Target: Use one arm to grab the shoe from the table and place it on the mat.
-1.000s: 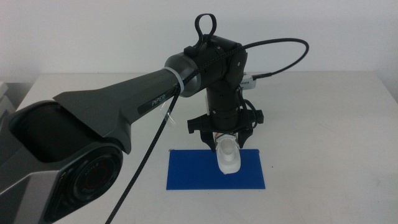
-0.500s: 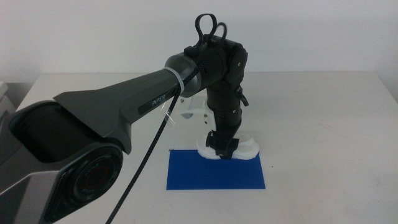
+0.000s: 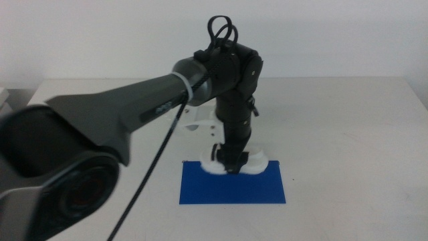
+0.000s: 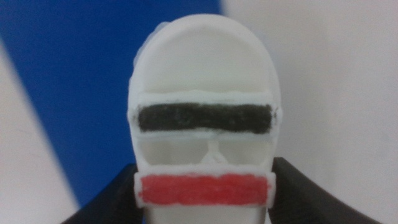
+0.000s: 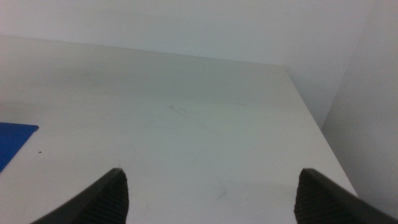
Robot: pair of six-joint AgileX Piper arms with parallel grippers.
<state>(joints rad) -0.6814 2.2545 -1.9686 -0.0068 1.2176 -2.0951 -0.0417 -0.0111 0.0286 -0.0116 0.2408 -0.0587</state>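
White table [image 3: 348,134] carries the mat [image 3: 231,191] near its front edge; the left gripper [image 3: 231,161] holds the shoe [image 3: 257,165] crosswise over the mat's far edge. Left wrist: jaws pinch the shoe [image 4: 202,124] at its red strap. Right wrist: right gripper [image 5: 208,193] waits, jaws spread, well apart.

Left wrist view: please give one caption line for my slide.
Left gripper holds the white shoe above the edge of the blue mat and the table.

Shoe [image 4: 202,124] heel cut off between the left claw [image 4: 202,205]; nearest arm [image 3: 60,161] section blurred.
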